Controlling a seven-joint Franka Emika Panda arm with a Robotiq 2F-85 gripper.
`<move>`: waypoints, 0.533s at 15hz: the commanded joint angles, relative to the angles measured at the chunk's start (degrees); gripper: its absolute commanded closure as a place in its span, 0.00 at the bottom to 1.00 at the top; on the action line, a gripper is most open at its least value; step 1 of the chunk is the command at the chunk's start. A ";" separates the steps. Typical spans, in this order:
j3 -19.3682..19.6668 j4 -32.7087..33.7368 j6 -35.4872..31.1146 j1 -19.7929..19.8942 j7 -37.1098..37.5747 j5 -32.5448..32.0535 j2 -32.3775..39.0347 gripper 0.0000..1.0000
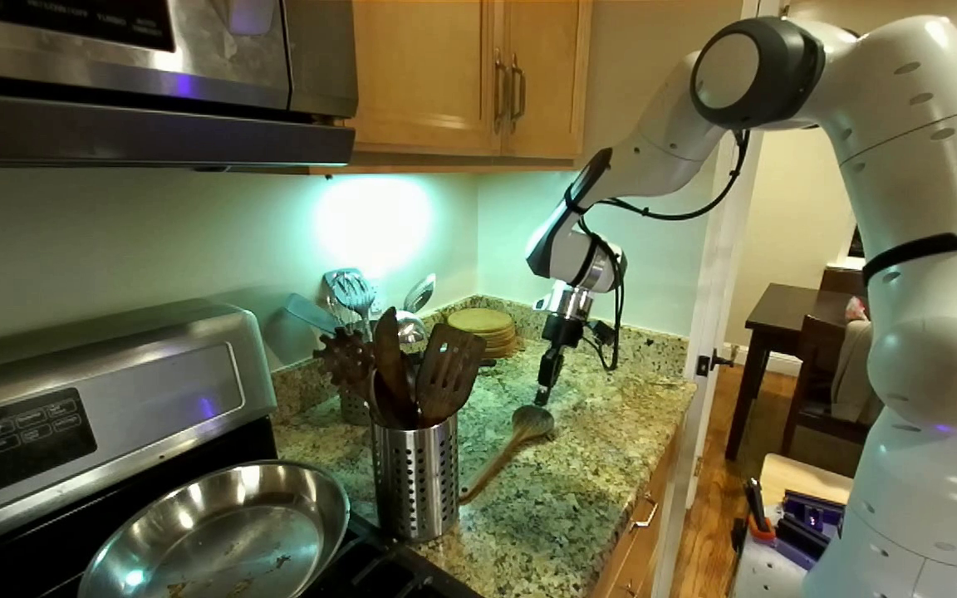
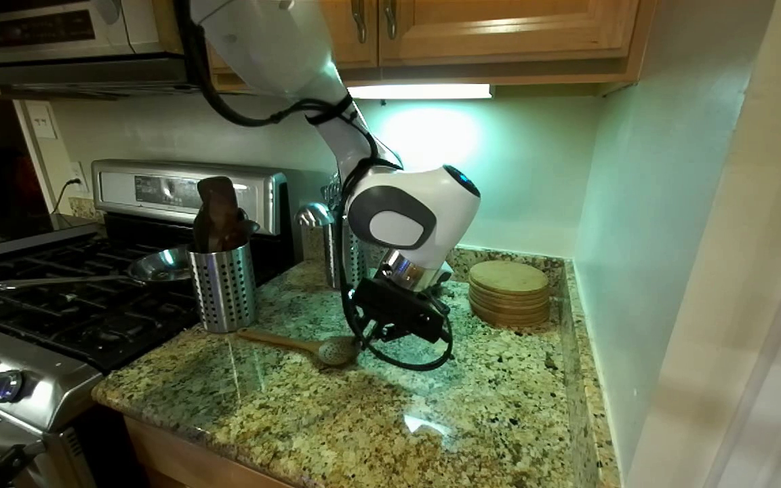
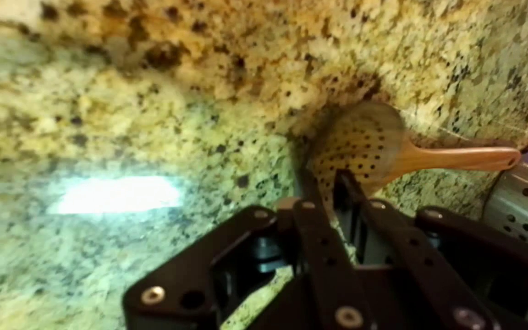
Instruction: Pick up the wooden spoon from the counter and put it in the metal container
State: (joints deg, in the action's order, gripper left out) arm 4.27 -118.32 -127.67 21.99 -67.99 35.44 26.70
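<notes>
- While a frying pan (image 1: 229, 531) sat at far left in an exterior view, the metal container (image 1: 416, 482) stood upright to its right on the counter (image 1: 586, 473), holding a bunch of dark wooden utensils (image 1: 452, 365).
- Next along was the wooden spoon (image 1: 524, 432), lying on the counter with its handle end just beside the container's base; whether those two touched, I could not tell. Its bowl was the end nearer the gripper (image 1: 542, 400).
- Right at that bowl's rim hung the gripper's tips, aimed downward and slanting a little to the left, with the spoon's handle stretching away toward the container.
- Seen from the wrist, the fingers (image 3: 351, 185) stood close together with a narrow gap; one lay over the bowl, the other along its edge, and a strip of the bowl showed between them. Whether they pinched it, I could not tell. In an exterior view, a black housing (image 2: 401, 312) hid the tips.
- Farthest right, the arm (image 1: 935, 332) stood as a tall column, bent over near the top, and sloped down leftward through the forearm (image 1: 665, 149) to a flexed wrist (image 1: 574, 257), a black cable (image 1: 678, 218) sagging beneath.
</notes>
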 commanded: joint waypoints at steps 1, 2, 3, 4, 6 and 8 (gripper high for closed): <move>1.14 -7.05 -4.78 -0.23 -0.03 0.17 -8.93 0.92; 1.55 -8.01 -5.71 -0.39 0.19 -0.02 -10.75 0.92; 1.90 -8.82 -6.49 -0.53 0.21 -0.13 -12.34 0.92; 2.19 -9.53 -7.35 -0.67 0.09 -0.06 -13.69 0.92; 2.72 -9.68 -7.29 -0.91 0.62 -0.08 -14.58 1.00; 3.22 -9.02 -6.68 -1.30 1.15 -0.66 -13.94 0.86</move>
State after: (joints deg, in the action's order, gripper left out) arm 6.40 -125.14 -133.25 21.84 -67.98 35.39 14.53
